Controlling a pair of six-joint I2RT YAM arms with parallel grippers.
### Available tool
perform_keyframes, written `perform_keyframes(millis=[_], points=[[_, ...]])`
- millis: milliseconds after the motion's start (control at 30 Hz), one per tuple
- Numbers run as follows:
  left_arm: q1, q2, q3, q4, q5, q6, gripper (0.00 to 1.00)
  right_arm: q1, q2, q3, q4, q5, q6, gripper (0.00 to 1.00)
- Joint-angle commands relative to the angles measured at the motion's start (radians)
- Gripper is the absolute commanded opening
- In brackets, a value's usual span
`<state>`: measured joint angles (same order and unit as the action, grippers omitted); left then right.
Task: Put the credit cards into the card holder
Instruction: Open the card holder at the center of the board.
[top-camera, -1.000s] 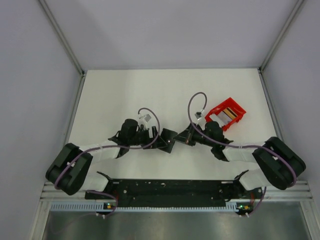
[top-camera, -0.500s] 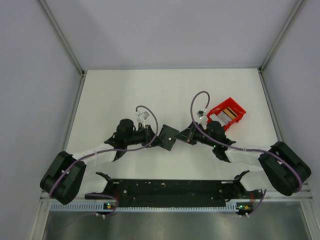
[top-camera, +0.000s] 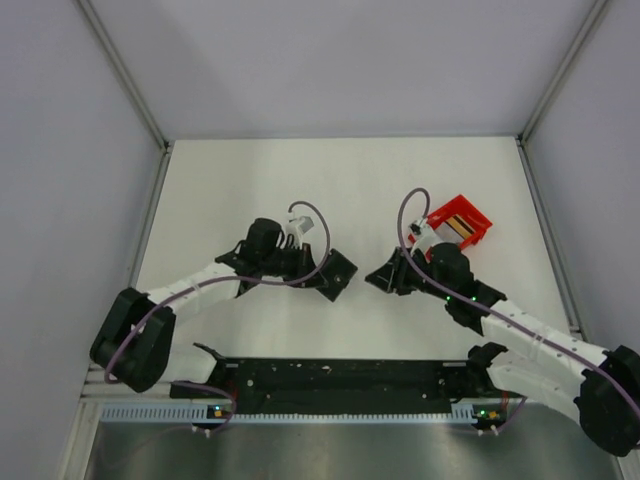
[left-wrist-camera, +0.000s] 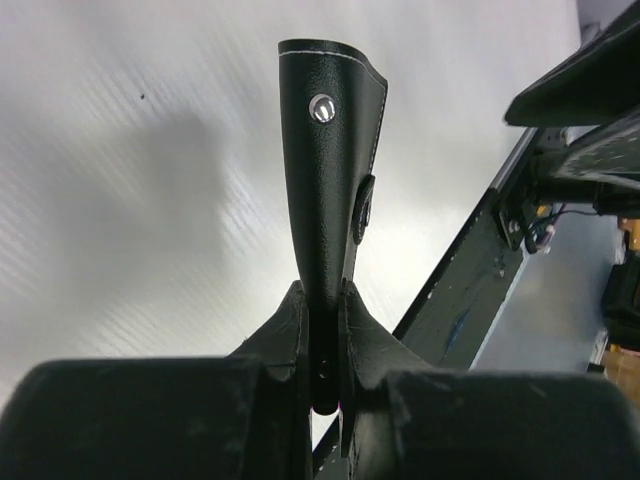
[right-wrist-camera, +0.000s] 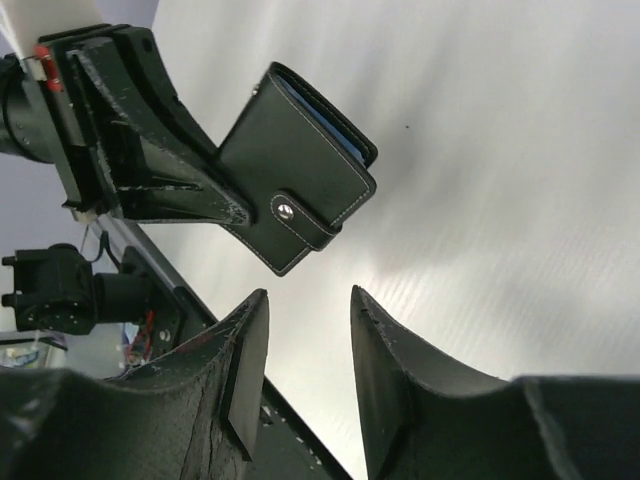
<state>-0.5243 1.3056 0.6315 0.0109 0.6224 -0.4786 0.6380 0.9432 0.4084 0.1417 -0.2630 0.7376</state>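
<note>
Broadly, the white counter (top-camera: 240, 190) fills the middle of the top view, walled in by pale panels on three sides. Across its lower half the left arm (top-camera: 190, 290) reaches in from the lower left and the right arm (top-camera: 530, 330) from the lower right, so that their ends nearly meet near the centre of the frame.

A red tray (top-camera: 478, 217) sits at the upper right of the counter, turned at an angle, with the right arm's wrist just beside its lower left corner.

The left tool (left-wrist-camera: 322, 300) is pinching the card holder (top-camera: 337, 272) by one end, its two fingers pressed against the black faces. The right tool (right-wrist-camera: 308, 300) stands spread, with nothing between its fingers, and its tips point at the holder from the right with a gap between them.

The card holder is at the centre of the top view, folded shut. In the right wrist view it appears in the upper left, with a thin blue edge showing between its black covers.

The credit cards (top-camera: 453, 230) lie inside the red tray, showing as dark, tan and pale strips.

A small silver snap stud (left-wrist-camera: 322, 107) closes the holder's tab.
</note>
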Motion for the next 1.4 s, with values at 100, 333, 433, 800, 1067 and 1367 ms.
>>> perform_keyframes(millis=[100, 333, 433, 800, 1067, 1367], points=[[-0.002, 0.168, 0.062, -0.086, 0.192, 0.129, 0.00, -0.011, 0.058, 0.018, -0.047, -0.171, -0.121, 0.41], [-0.008, 0.283, 0.100, -0.126, 0.221, 0.163, 0.00, -0.009, 0.232, 0.013, 0.102, -0.300, -0.138, 0.42], [-0.013, 0.313, 0.108, -0.120, 0.221, 0.161, 0.00, -0.005, 0.328, 0.021, 0.179, -0.341, -0.126, 0.42], [-0.023, 0.376, 0.131, -0.138, 0.191, 0.164, 0.00, 0.025, 0.534, 0.078, 0.345, -0.371, -0.102, 0.42], [-0.025, 0.389, 0.146, -0.140, 0.181, 0.166, 0.00, 0.031, 0.678, 0.125, 0.286, -0.390, -0.161, 0.40], [-0.025, 0.389, 0.154, -0.138, 0.157, 0.167, 0.00, 0.081, 0.721, 0.119, 0.233, -0.444, -0.191, 0.37]])
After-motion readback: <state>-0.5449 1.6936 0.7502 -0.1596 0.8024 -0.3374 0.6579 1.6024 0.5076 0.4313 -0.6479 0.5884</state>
